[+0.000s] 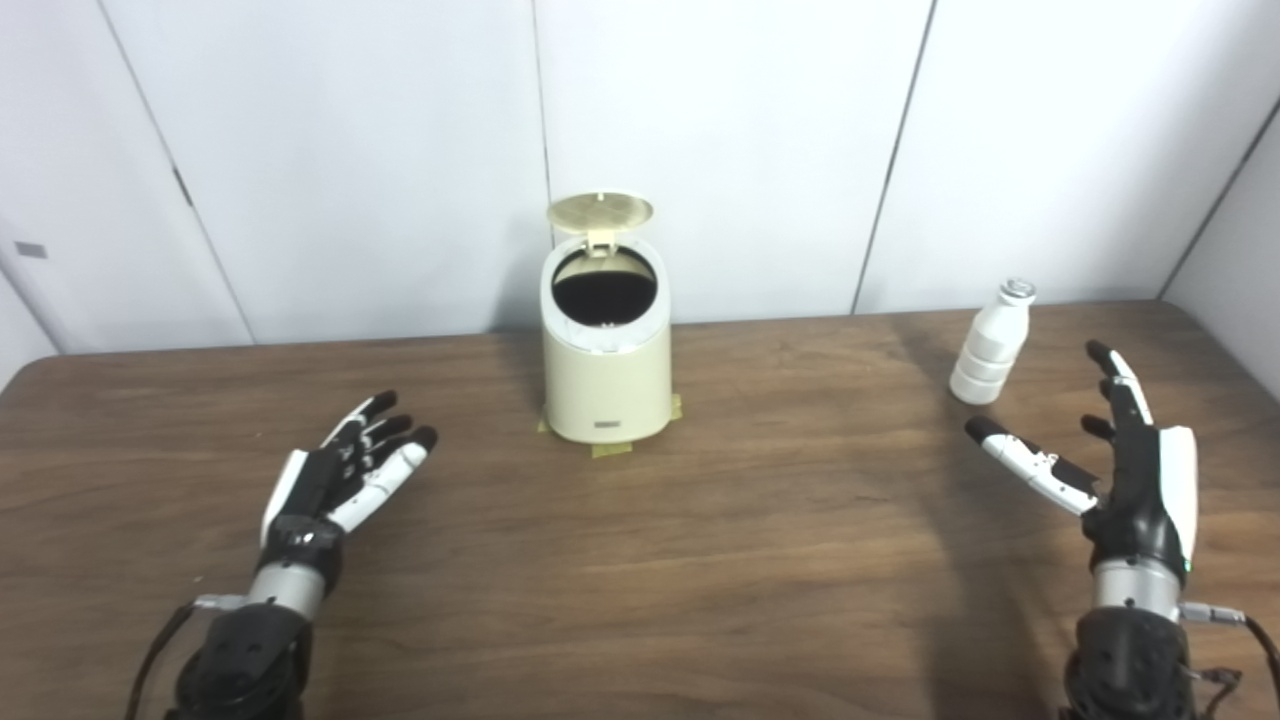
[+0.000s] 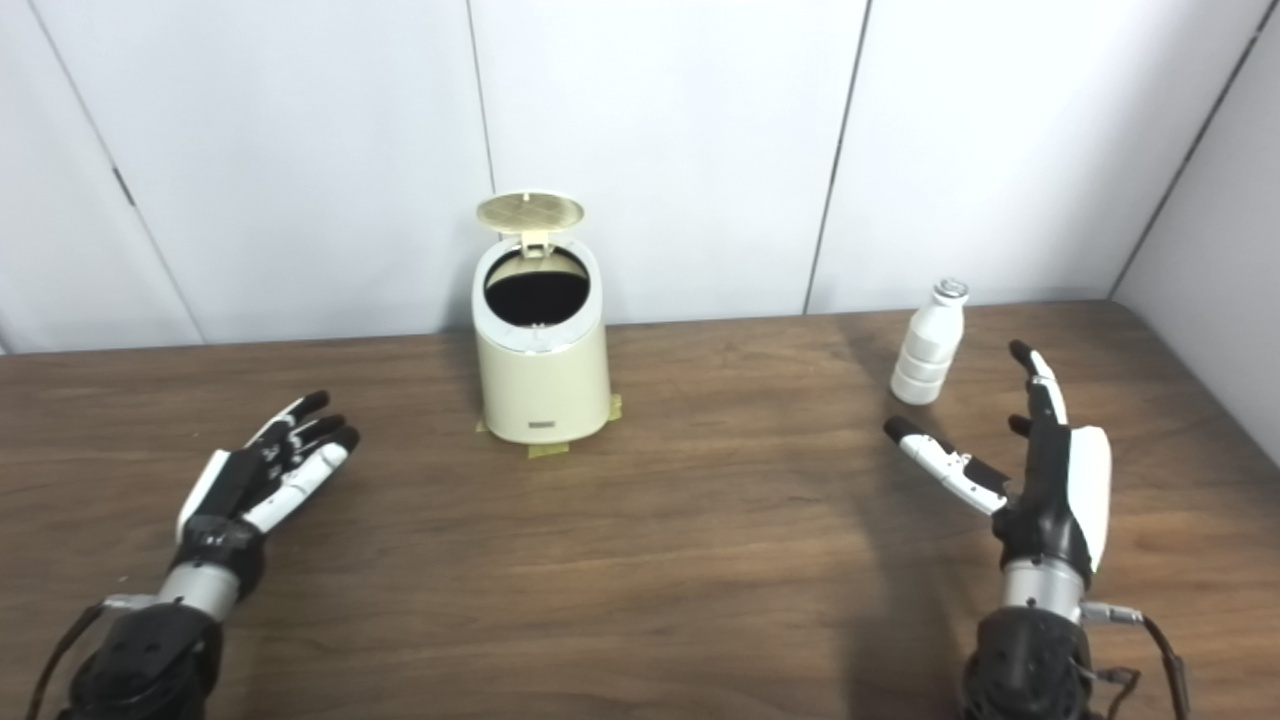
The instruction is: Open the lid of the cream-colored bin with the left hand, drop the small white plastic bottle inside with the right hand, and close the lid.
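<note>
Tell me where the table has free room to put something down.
Bare wood lies between the left hand and right hand, in front of the bin, and between bin and bottle. Crowded only around the bottle.

The left hand [image 1: 340, 478] is built of black segments with white shells along the back and along the thumb, and every fingertip is capped in black. Its wrist is a short silver-grey metal ring, below which the forearm is a bulky matt black housing with small round recesses. A thin dark cable loops out beside that forearm. The right hand [image 1: 1125, 470] has the same black frame, a broad white plate on its back and a white-clad thumb. A silver connector with cables juts from its grey wrist.
</note>
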Robot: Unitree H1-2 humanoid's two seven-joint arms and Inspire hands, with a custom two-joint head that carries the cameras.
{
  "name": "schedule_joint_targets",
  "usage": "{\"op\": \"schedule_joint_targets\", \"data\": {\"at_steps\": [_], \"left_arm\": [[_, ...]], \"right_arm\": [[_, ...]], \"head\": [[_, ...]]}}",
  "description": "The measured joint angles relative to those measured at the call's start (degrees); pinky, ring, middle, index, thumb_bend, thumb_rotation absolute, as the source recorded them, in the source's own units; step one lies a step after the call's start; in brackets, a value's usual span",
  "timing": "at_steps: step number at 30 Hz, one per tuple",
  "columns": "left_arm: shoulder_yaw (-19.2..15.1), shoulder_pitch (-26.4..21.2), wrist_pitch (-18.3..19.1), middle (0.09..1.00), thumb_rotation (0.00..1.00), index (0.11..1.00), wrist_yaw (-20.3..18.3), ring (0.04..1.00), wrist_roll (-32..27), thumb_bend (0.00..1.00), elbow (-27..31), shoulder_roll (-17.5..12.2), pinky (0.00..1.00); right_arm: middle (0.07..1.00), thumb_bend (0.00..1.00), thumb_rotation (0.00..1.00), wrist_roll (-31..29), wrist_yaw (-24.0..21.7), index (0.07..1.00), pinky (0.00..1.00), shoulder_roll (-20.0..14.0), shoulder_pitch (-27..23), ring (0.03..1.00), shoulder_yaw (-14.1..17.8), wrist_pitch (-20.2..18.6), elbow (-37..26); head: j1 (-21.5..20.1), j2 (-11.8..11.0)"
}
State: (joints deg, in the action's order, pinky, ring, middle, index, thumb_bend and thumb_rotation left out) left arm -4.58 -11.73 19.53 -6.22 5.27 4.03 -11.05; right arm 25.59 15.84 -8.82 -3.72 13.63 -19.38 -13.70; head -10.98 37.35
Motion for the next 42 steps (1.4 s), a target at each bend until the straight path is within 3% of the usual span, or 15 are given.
{"op": "schedule_joint_targets", "data": {"at_steps": [5, 7, 8, 12, 15, 18, 24, 31, 36, 42], "left_arm": [[-0.4, -0.05, -0.38, 0.908, 0.46, 0.934, 0.05, 0.897, -0.55, 0.73, -0.75, -0.7, 0.87], [-0.48, -0.07, -0.2, 0.885, 0.45, 0.939, -0.01, 0.868, -0.75, 0.71, -0.77, -0.82, 0.85], [-0.56, -0.07, -0.14, 0.88, 0.44, 0.94, -0.13, 0.862, -0.9, 0.7, -0.77, -0.9, 0.84], [-0.69, -0.1, -0.03, 0.876, 0.43, 0.949, -0.5, 0.846, -1.16, 0.67, -0.7, -1.21, 0.84], [-0.75, -0.1, 0.24, 0.878, 0.43, 0.946, -0.77, 0.859, -1.41, 0.67, -0.6, -1.88, 0.86], [-0.93, -0.06, 0.72, 0.868, 0.42, 0.943, -0.96, 0.84, -1.86, 0.66, -0.3, -2.53, 0.85], [-0.49, -0.02, 0.81, 0.885, 0.42, 0.942, -1.24, 0.871, -1.9, 0.64, -0.19, -3.83, 0.87], [-0.91, 0.75, 2.66, 0.907, 0.36, 0.945, -1.39, 0.917, -2.67, 0.62, 1.59, -4.6, 0.93], [-0.44, 0.75, 4.09, 0.905, 0.35, 0.935, -1.37, 0.909, -2.59, 0.58, 2.7, -4.67, 0.91], [0.46, 0.75, 5.38, 0.916, 0.35, 0.948, -1.35, 0.917, -2.06, 0.55, 3.41, -4.91, 0.92]], "right_arm": [[0.924, 0.87, 0.31, -0.4, 1.15, 0.924, 0.69, -0.32, -1.86, 0.849, 0.91, 0.1, 4.17], [0.906, 0.88, 0.25, -0.51, 2.15, 0.92, 0.55, -0.62, -3.34, 0.726, 1.18, 0.69, 7.01], [0.903, 0.88, 0.24, -0.47, 2.93, 0.92, 0.52, -0.89, -4.14, 0.706, 1.25, 1.28, 9.13], [0.886, 0.89, 0.21, 0.7, 5.79, 0.922, 0.7, -2.23, -6.42, 0.829, 0.71, 2.16, 13.42], [0.882, 0.9, 0.22, 1.27, 7.19, 0.927, 0.7, -3.06, -8.27, 0.847, 0.3, 2.24, 15.69], [0.926, 0.88, 0.15, 1.81, 7.27, 0.94, 0.76, -4.46, -9.51, 0.898, -0.85, 2.16, 16.41], [0.904, 0.88, 0.13, 2.02, 6.15, 0.942, 0.73, -6.5, -12.6, 0.866, -1.66, 1.35, 16.94], [0.878, 0.89, 0.12, 2.24, 5.97, 0.939, 0.69, -10.82, -15.53, 0.836, -3.02, 2.49, 22.75], [0.929, 0.9, 0.16, 1.81, 4.63, 0.948, 0.77, -11.03, -16.75, 0.904, -4.13, 2.45, 24.38], [0.942, 0.91, 0.15, 1.71, 3.13, 0.946, 0.79, -12.65, -19.01, 0.923, -5.47, 2.0, 26.67]], "head": [[-4.66, -1.49], [-6.41, -2.28], [-6.42, -2.29], [-8.26, -2.81], [-10.45, -3.43], [-11.6, -3.78], [-12.39, -3.87], [-12.4, -4.22], [-12.66, -4.92], [-12.22, -4.66]]}}
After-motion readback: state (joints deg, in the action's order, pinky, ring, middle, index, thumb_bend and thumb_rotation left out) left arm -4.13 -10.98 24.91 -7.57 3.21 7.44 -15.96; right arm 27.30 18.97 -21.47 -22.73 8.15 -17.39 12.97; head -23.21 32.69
